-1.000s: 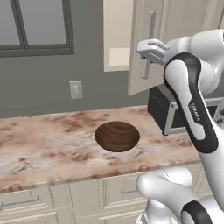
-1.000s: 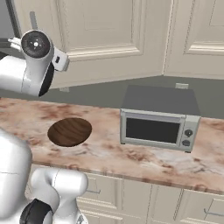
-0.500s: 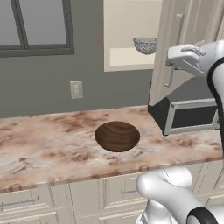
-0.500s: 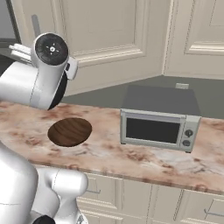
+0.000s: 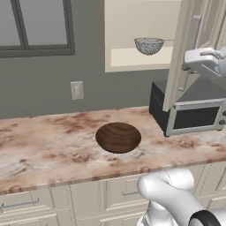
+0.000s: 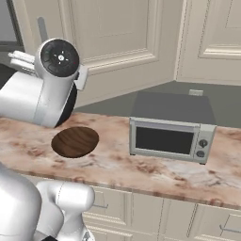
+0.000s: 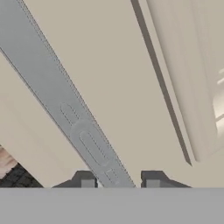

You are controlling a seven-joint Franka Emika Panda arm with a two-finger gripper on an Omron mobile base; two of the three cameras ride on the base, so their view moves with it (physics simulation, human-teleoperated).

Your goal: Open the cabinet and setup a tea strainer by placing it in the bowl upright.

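Marbled countertop (image 5: 44,145) carries the dark brown wooden bowl (image 5: 118,137). Gripper (image 7: 119,183) jaws straddle the cream cabinet's grey bar handle (image 7: 65,111), swinging the door clear of the shelved grey mesh tea strainer (image 5: 148,45).

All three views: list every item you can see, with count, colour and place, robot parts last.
cabinet: one, cream, on the wall, door swung open, pale shelf inside.
handle: one, grey bar, on the cabinet door, running between the tool's fingertips.
tea strainer: one, grey mesh, on the cabinet shelf.
bowl: one, dark brown wood, on the counter, nothing in it.
microwave: one, grey, on the counter right of the bowl.
counter: one, marbled beige.
outlets: two, white, on the grey wall.
window: one, dark frame, upper left.
tool: one, dark fingertips either side of the handle.
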